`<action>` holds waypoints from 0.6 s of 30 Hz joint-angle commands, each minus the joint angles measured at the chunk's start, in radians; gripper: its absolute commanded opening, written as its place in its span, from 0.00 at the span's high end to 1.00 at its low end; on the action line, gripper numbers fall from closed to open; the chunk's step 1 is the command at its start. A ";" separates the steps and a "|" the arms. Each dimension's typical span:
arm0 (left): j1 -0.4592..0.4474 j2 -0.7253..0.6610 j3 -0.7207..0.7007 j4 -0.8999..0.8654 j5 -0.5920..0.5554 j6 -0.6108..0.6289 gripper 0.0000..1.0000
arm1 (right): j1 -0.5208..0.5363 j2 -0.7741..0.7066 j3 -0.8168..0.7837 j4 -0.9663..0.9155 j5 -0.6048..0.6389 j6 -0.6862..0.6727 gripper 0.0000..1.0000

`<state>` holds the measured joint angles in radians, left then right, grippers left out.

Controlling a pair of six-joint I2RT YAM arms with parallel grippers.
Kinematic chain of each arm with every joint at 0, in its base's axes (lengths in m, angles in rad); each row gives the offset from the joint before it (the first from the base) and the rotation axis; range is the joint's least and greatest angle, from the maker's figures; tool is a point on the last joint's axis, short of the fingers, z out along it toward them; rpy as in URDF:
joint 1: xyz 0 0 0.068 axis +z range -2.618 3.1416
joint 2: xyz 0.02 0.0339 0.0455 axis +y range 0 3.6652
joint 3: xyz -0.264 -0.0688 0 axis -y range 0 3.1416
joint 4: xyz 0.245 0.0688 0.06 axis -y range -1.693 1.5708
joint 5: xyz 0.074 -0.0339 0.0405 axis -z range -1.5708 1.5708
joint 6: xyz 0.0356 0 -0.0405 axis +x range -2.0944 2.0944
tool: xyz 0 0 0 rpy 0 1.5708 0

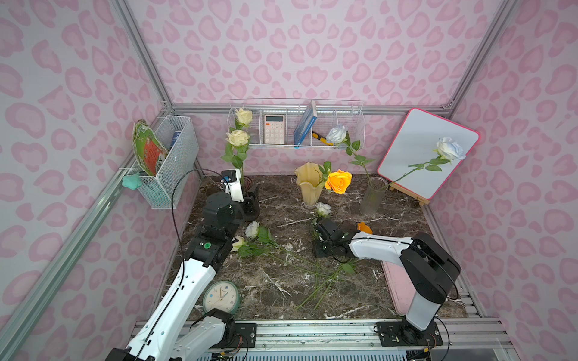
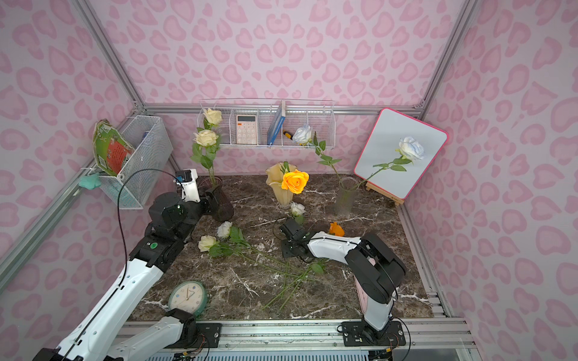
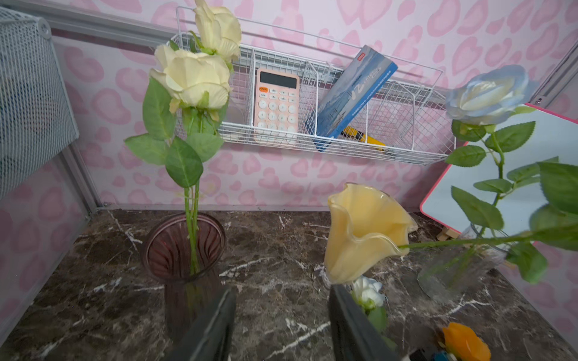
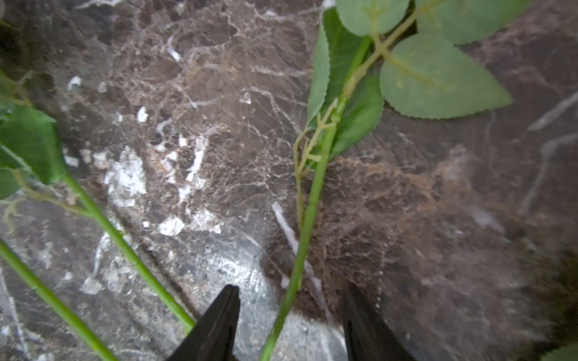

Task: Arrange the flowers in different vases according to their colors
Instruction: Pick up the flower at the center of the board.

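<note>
Nothing is being gripped by the left gripper (image 3: 281, 325), parted beside the ribbed purple-brown glass vase (image 3: 184, 250) holding two cream fabric roses (image 3: 194, 78). A green plastic stem (image 4: 300, 250) is being straddled, unclamped, by the right gripper (image 4: 291, 325) on the veined brown marble tabletop (image 4: 187, 93). No writing is being made out legibly.

place type: staged robot data-collection booth, dressed like a home desk corner
walls: pink heart-print panels (image 1: 312, 56) on three sides, held in an aluminium frame (image 1: 147, 62)
floor of cell: dark marble-look tabletop (image 1: 281, 290)
rig: two white-and-black arms bolted to a metal rail (image 1: 312, 336) at the front edge
home props: wire basket (image 1: 297, 125) on the back wall with calculator (image 1: 274, 128) and book (image 1: 305, 123); mesh basket (image 1: 170, 162) on the side wall; pink-framed whiteboard (image 1: 428, 153) on a small easel; mint clock (image 1: 221, 296); pink tray (image 1: 398, 287)
verdict: lab set, not a real room
</note>
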<state>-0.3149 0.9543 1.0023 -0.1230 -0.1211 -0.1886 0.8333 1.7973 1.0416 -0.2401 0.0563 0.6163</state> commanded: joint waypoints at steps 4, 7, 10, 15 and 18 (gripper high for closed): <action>-0.109 -0.080 -0.020 -0.267 -0.102 -0.099 0.52 | 0.005 0.065 0.075 -0.098 0.078 -0.006 0.50; -0.175 -0.085 -0.057 -0.303 -0.133 -0.132 0.54 | 0.006 0.099 0.101 -0.119 0.093 -0.005 0.56; -0.243 -0.077 -0.092 -0.325 -0.181 -0.160 0.56 | 0.006 0.132 0.122 -0.129 0.096 0.001 0.63; -0.274 -0.085 -0.132 -0.351 -0.186 -0.199 0.57 | 0.010 0.161 0.122 -0.128 0.100 0.019 0.79; -0.274 -0.101 -0.148 -0.353 -0.190 -0.206 0.57 | 0.010 0.151 0.103 -0.098 0.099 0.035 0.83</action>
<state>-0.5884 0.8623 0.8608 -0.4637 -0.2916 -0.3676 0.8429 1.9331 1.1656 -0.2722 0.1986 0.6239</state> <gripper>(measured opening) 0.428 0.170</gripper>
